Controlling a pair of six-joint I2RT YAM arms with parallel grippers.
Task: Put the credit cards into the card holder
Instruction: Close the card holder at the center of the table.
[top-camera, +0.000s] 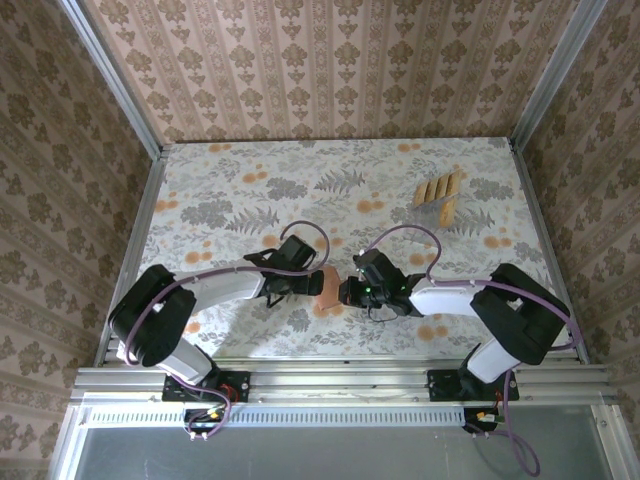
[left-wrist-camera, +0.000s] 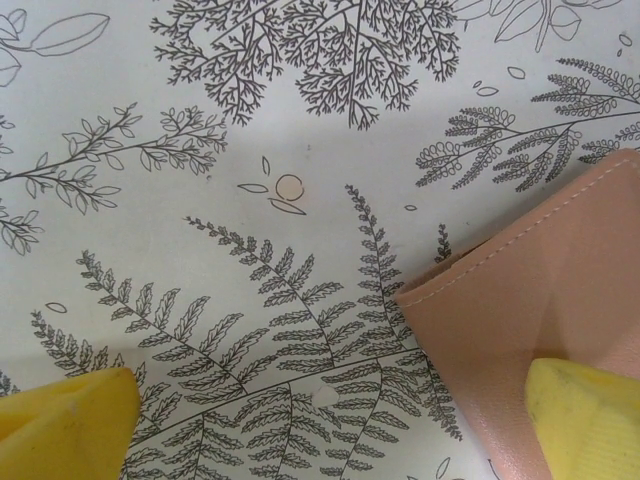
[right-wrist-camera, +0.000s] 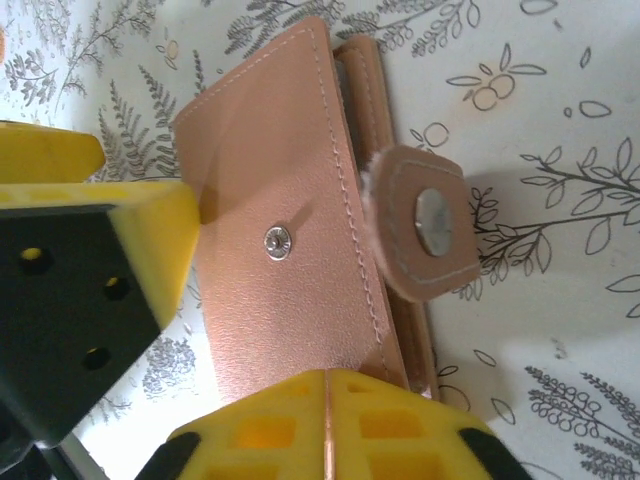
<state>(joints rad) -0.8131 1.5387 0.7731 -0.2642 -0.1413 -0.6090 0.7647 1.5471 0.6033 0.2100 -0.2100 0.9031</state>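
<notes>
The wallet (right-wrist-camera: 290, 230) lies flat between the claws, its near edge at the tips of the right claw (right-wrist-camera: 325, 390). It looks like soft, light leather that will likely flop and slide unless pinned, so a stitched edge is the place to hold. The cards (top-camera: 440, 195), well beyond the right claw, look thin, stiff and slick; take them by the edges. The snap tab (right-wrist-camera: 425, 225) hangs loose ahead. Both arms reach low and inward. The left claw (left-wrist-camera: 330, 425) is spread wide, one finger (left-wrist-camera: 585, 420) over the wallet's corner. The right claw's jaws are nearly together, holding nothing, just above the wallet.
</notes>
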